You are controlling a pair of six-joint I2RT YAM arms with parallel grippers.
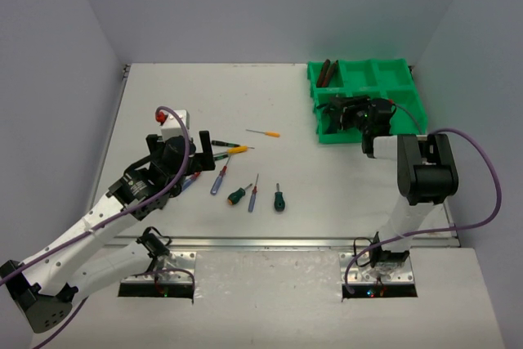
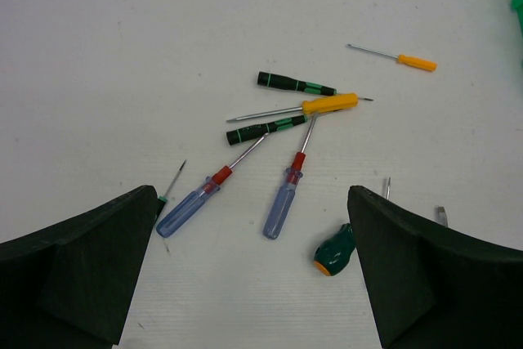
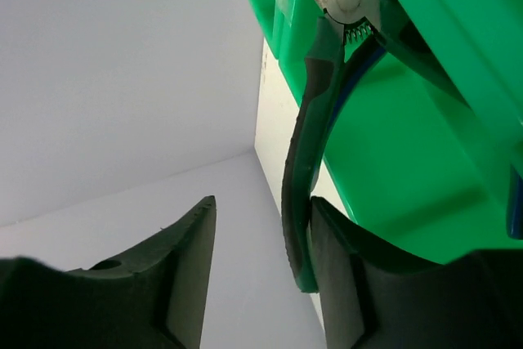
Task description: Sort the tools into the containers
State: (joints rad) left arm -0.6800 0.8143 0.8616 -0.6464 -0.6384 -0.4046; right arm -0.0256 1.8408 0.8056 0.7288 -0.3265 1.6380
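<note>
Hovering over the left half of the bench (image 1: 327,185), the left tool (image 1: 181,151) has its two fingers spread wide, with nothing between them. Beneath it lies a loose cluster of screwdrivers (image 2: 278,132). Two have clear blue handles with red collars and lie slanted side by side. Two slim black ones are banded in green, and a yellow-handled one (image 2: 329,103) lies among them. A thin orange screwdriver (image 2: 417,62) rests apart, farther out. A stubby green screwdriver (image 2: 335,249) with an orange end sits just beside one finger. Any print on the handles is too small to read.

Across the bench, the bright green tray (image 1: 415,100) stands at the far right, split into compartments. The right tool (image 1: 350,112) is over the tray's near-left part. From its wrist camera, the fingers stand apart around a pair of pliers (image 3: 298,202). The pliers have dark grips, a blue edge on the far grip, a round silver pivot and a small spring. One grip leans against one finger, and a clear gap separates it from the other finger, so nothing is pinched. The head of the pliers is inside the tray. A second pair of pliers (image 1: 327,71), dark red, lies in the far-left compartment.
</note>
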